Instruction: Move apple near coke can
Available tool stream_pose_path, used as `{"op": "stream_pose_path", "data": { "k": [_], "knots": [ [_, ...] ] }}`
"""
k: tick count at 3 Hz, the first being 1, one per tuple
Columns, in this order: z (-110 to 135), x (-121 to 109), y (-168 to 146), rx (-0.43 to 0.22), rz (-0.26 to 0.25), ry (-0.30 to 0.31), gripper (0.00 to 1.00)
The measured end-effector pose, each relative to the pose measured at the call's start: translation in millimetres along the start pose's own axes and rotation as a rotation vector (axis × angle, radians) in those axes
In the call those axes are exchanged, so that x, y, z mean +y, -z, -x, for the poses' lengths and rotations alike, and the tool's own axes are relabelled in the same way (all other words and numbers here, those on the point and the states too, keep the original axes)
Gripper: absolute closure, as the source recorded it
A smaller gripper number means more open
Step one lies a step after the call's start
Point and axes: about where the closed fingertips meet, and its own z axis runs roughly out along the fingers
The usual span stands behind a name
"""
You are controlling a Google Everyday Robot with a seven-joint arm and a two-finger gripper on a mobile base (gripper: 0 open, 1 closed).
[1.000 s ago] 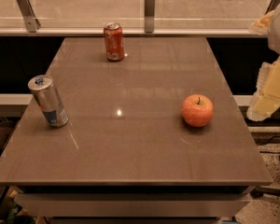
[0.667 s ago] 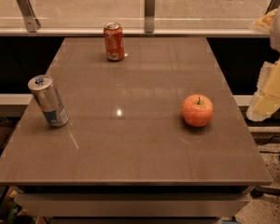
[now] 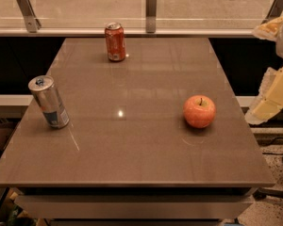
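Note:
The apple, red-orange with a short dark stem, sits on the right side of the brown table. The coke can, red with a silver top, stands upright at the table's far edge, left of centre, well apart from the apple. My gripper shows as pale cream parts at the right edge of the camera view, off the table's right side and to the right of the apple. It holds nothing that I can see.
A taller silver can with blue markings stands near the table's left edge. A glass railing with metal posts runs behind the table. The floor drops away beyond the right and front edges.

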Motion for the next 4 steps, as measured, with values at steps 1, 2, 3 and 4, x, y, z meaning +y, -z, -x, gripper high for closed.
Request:
{"op": "stream_pose_path", "data": {
  "k": [1,2,3,4],
  "knots": [
    [-5.1,-2.0,-14.1,-0.084,-0.002,-0.018,0.00],
    [-14.7,-8.2,-31.9,-0.159,0.007,-0.042,0.00],
    [-24.4,-13.3,-54.2,-0.205,0.049,-0.071,0.00],
    [-25.3,-13.5,-58.5,-0.209,0.057,-0.074,0.00]
  ]
}}
